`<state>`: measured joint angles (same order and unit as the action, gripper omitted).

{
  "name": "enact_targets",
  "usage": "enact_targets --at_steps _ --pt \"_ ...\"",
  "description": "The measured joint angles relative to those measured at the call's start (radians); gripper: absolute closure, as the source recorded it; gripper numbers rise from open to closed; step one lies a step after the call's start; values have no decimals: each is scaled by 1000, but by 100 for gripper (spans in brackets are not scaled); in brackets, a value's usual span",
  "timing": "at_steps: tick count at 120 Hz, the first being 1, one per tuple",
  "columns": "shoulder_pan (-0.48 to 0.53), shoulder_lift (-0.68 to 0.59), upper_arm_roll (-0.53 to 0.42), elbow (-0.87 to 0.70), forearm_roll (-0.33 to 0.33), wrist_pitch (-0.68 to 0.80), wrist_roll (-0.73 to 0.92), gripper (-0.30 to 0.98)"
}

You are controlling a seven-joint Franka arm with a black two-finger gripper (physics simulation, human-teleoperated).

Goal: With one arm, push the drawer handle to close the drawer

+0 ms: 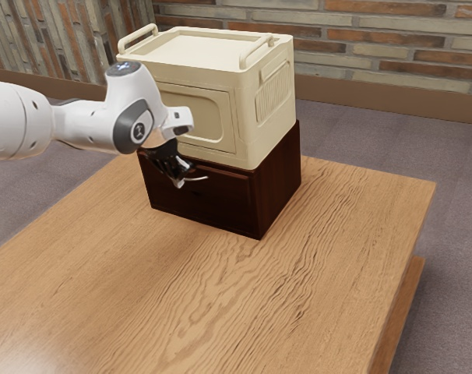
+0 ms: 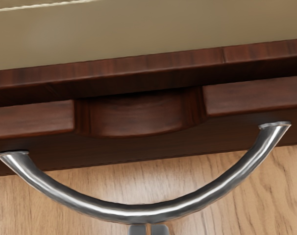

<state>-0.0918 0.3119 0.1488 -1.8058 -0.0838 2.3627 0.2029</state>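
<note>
In the exterior view my gripper (image 1: 179, 182) is at the front of the dark wooden drawer cabinet (image 1: 279, 183), beside the curved metal handle (image 1: 196, 178). The wrist view has the silver handle (image 2: 202, 197) bowing out from the drawer front (image 2: 256, 95), which has a scooped notch in its top edge. A dark, narrow gap runs between this front and the cabinet's top rim (image 2: 138, 67). My gripper (image 2: 148, 229) is shut, its two fingertips side by side at the outer middle of the handle's curve; whether they touch it I cannot tell.
A cream storage box (image 1: 265, 117) with raised side handles stands on the cabinet, close behind my hand. The wooden table (image 1: 329, 257) extends in front of the cabinet and toward the exterior view's right. A brick wall (image 1: 423, 47) is in the background.
</note>
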Motion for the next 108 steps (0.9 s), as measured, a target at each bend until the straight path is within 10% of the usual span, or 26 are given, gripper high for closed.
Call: enact_targets --at_steps 54,86,108 --pt "67 -1 -69 7 -1 -19 11 79" --pt "-6 -654 -49 -531 0 -76 3 59" --pt "-11 -751 -47 -290 60 -342 -13 27"
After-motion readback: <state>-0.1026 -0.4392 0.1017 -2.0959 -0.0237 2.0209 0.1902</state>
